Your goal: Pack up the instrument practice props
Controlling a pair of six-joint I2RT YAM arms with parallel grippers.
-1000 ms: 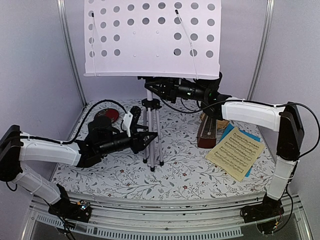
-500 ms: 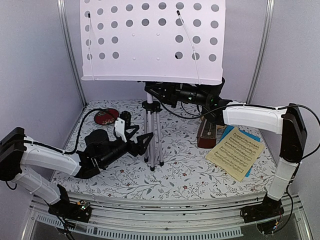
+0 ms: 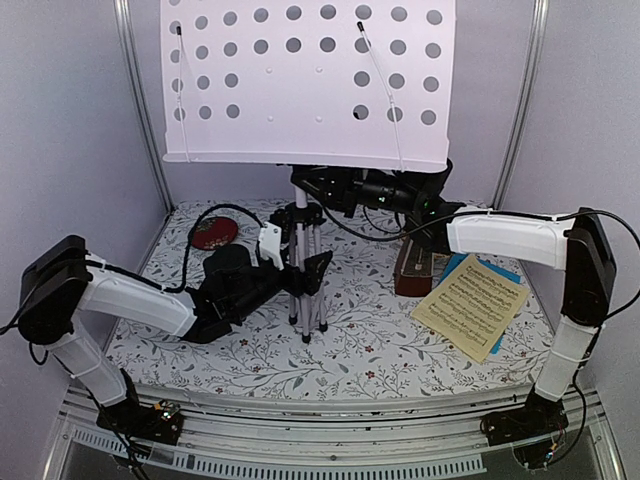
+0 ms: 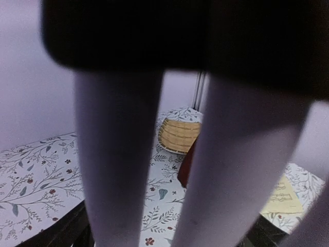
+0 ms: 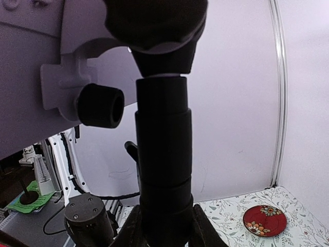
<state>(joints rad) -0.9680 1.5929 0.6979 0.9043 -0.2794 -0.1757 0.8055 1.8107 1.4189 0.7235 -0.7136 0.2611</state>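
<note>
Silver music stand (image 3: 305, 95) legs now between spread left tool (image 3: 305, 275); right tool (image 3: 308, 185) stays clamped higher up.

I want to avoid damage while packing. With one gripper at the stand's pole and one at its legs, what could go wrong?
1. The music stand looks top-heavy: its wide desk sits above narrow tripod legs. If the left gripper pushes the legs while the right gripper holds the pole, it may tip.
2. A falling stand could hit the metronome and music sheets lying beside it.
</note>
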